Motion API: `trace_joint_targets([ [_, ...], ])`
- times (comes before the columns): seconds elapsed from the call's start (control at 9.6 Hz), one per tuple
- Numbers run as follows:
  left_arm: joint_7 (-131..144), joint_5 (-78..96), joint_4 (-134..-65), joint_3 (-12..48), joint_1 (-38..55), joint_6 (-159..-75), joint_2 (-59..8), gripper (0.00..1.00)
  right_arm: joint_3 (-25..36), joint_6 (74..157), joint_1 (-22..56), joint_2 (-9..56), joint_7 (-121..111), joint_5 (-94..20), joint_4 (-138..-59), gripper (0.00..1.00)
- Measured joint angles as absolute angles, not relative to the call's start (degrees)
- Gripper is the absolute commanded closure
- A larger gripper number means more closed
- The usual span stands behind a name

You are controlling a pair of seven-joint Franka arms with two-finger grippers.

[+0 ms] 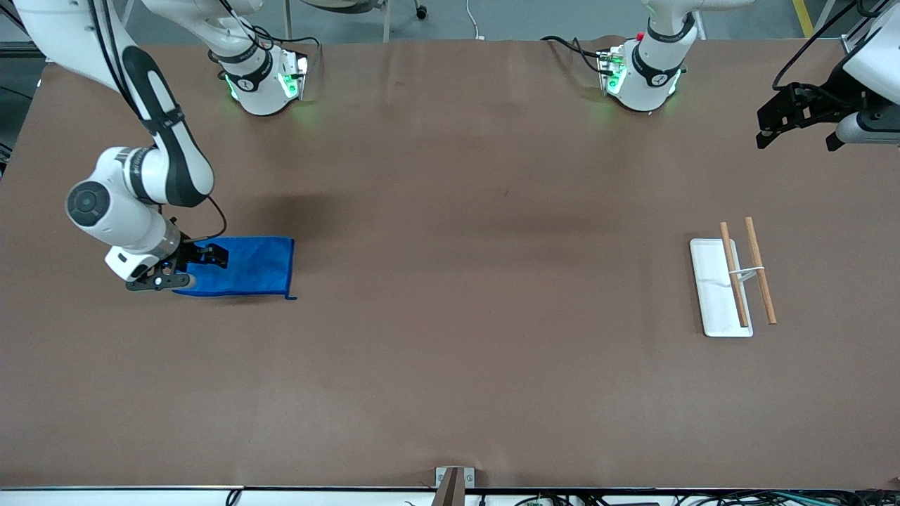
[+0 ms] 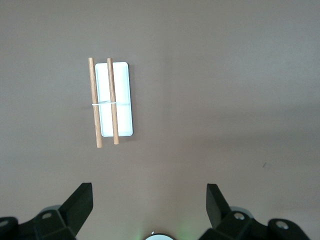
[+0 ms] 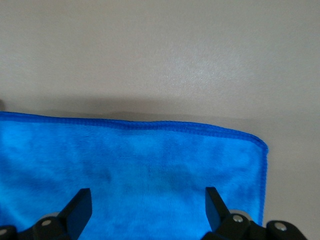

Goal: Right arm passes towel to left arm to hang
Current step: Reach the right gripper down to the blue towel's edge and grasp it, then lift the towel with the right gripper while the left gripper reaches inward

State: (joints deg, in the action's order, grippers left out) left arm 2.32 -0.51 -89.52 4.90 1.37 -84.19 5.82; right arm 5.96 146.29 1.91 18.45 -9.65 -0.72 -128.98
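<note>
Front view carries the whole brown counter (image 1: pixel 450 351): the towel (image 1: pixel 246 267) lies flat at the middle left of the frame, toward the right arm's end, and the right arm (image 1: pixel 151 169) bends down from the upper left so that the right tool (image 1: pixel 188 270) sits low over the towel's edge, fingers spread, nothing pinched between them. At the middle right of the same frame stands a small white rack (image 1: pixel 711 295) with two wooden rods (image 1: pixel 759 270) across it, well apart from the towel. The left arm (image 1: pixel 872 84) waits at the upper right edge, its left tool (image 1: pixel 787 119) up in the air over bare counter.

Right wrist view gives what the high camera cannot: the towel's fuzzy blue pile (image 3: pixel 140 175) with its darker stitched edging, one rounded corner at the right of the frame, and both black fingers (image 3: pixel 77 210) at the bottom edge, wide apart, the cloth showing between them.

Left wrist view looks straight down on the rack (image 2: pixel 122 100) in the upper left of its frame, the rods (image 2: pixel 94 102) lying parallel and joined by a thin white crosspiece. The left tool's fingers (image 2: pixel 217 205) stand wide apart at the bottom, holding nothing. No towel shows in this view.
</note>
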Motion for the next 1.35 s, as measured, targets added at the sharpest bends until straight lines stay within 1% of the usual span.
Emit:
trace_joint_targets([
  [0.21,2.32,-0.40,-89.51,4.90,1.37,-84.07,5.80,0.00,5.98,148.65,1.40,21.10,-9.67,-0.72,-129.44,0.02],
  [0.31,2.32,-0.35,-89.51,4.90,1.38,-83.96,5.73,0.00,5.99,149.23,1.10,21.73,-9.73,-0.72,-129.49,0.05],
  [0.42,2.32,-0.31,-89.51,4.90,1.38,-83.93,5.70,0.00,5.99,150.66,0.99,22.25,-9.78,-0.72,-129.74,0.16],
  [0.52,2.32,-0.29,-89.51,4.90,1.38,-83.88,5.68,0.00,5.98,152.53,0.98,22.81,-9.81,-0.72,-130.26,0.44],
  [0.62,2.32,-0.29,-89.51,4.90,1.38,-83.68,5.66,0.00,5.96,153.38,0.98,23.24,-9.86,-0.72,-130.61,0.89],
  [0.73,2.32,-0.29,-89.51,4.90,1.38,-83.44,5.66,0.00,5.94,153.43,1.00,23.32,-9.87,-0.72,-130.79,1.00],
  [1.04,2.32,-0.24,-89.51,4.90,1.38,-83.33,5.66,0.00,5.80,151.63,1.10,22.96,-9.87,-0.72,-130.50,1.00],
  [1.15,2.32,-0.24,-89.51,4.90,1.38,-83.30,5.66,0.00,5.80,149.03,1.18,22.79,-9.69,-0.72,-129.81,1.00],
  [1.35,2.32,-0.24,-89.50,4.90,1.38,-83.26,5.66,0.00,5.69,140.47,1.74,21.78,-9.27,-0.72,-126.26,1.00],
])
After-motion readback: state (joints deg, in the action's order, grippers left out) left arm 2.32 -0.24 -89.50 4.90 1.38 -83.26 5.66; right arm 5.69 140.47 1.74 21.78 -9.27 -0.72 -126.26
